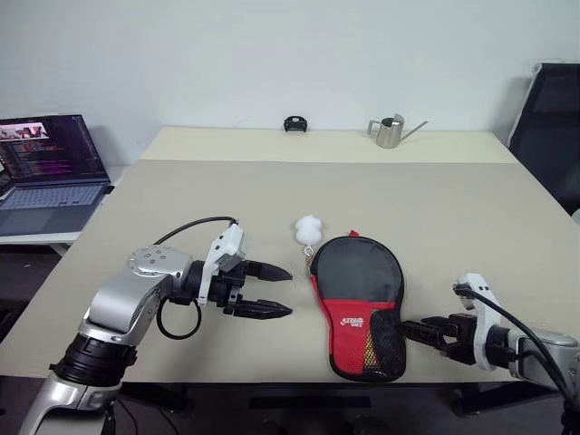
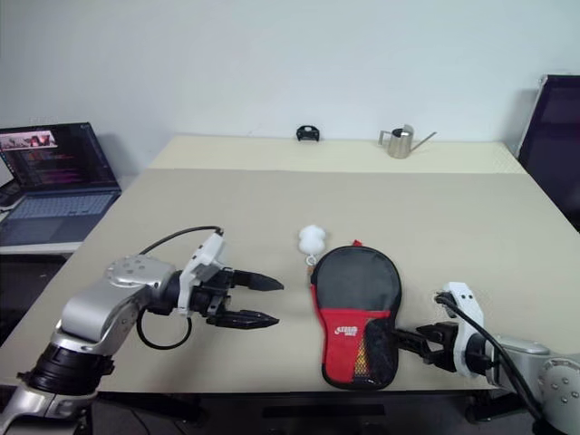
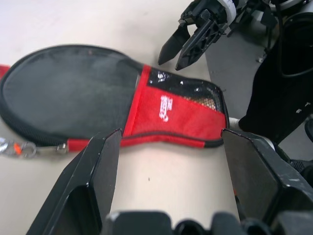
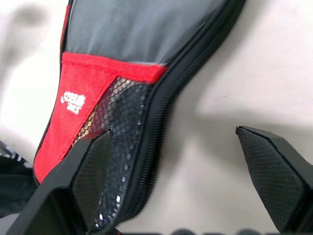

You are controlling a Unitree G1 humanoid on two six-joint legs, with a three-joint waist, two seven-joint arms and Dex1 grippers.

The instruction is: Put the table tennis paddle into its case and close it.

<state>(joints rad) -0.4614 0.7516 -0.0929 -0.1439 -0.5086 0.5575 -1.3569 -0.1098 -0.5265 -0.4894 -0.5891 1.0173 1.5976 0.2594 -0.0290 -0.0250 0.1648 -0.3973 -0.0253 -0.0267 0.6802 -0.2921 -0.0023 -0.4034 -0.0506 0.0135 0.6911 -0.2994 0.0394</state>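
The case (image 1: 361,304) lies flat on the tabletop (image 1: 453,208) between both sets of fingers, its narrow end toward the near edge. Right fingers (image 1: 424,333) spread wide just beside that end, empty; left fingers (image 1: 270,290) wide apart.

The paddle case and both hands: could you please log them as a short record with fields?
case: flat on the table, looks zipped shut, red mesh-pocket end toward the near edge
paddle: not visible; presumably inside
left hand: open, beside the case, apart from it
right hand: open, next to the mesh pocket, holding nothing
white ball: by the case's round end
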